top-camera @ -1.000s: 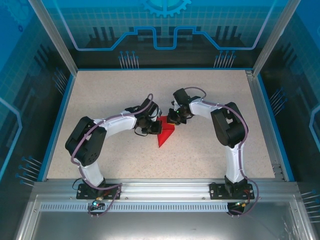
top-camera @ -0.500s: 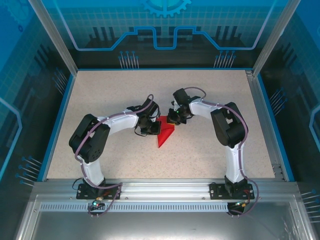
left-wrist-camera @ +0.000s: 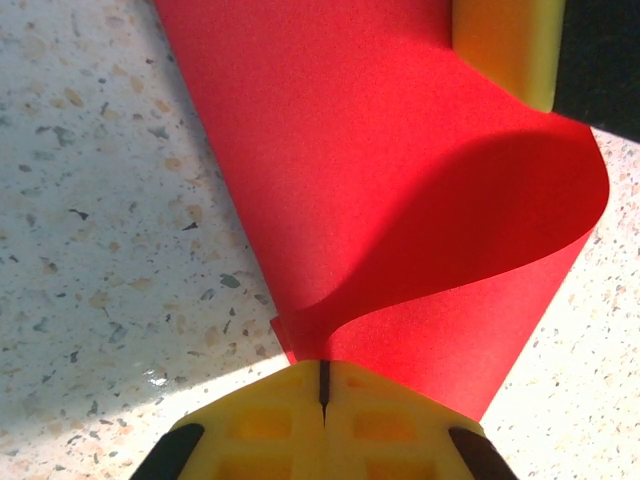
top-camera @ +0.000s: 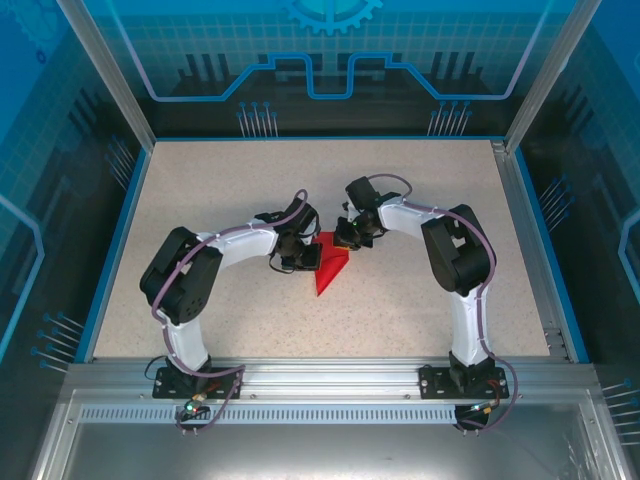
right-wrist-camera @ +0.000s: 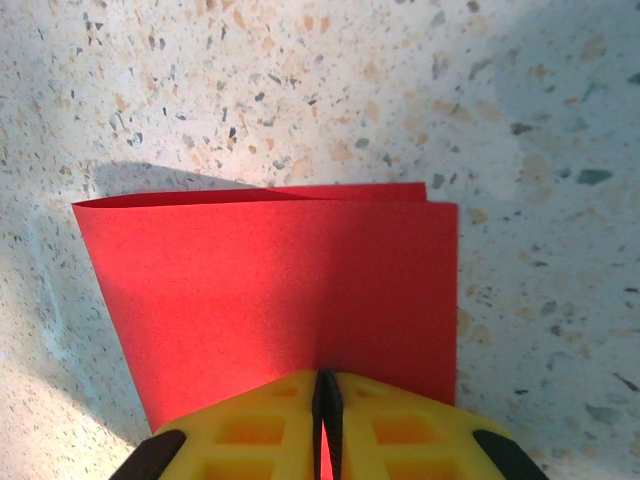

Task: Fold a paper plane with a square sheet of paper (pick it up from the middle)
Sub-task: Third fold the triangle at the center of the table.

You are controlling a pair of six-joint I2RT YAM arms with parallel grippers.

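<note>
The square sheet of paper, bright red and partly folded, lies mid-table as a wedge with its tip toward the arms. My left gripper is at its left edge and my right gripper at its far right corner. In the left wrist view a flap of the paper curls up off the layer below and runs into my left gripper, which is shut on it. A yellow finger of the other gripper shows at the top. In the right wrist view my right gripper is partly open at the doubled paper, red showing between its jaws.
The speckled table is ringed by a low blue rim, with a metal rail along the near edge where both arm bases stand. Bare tabletop surrounds the paper on all sides.
The left arm's elbow has swung slightly right and away from me while its gripper stays at the paper's left edge. The right arm and the paper have hardly moved.
</note>
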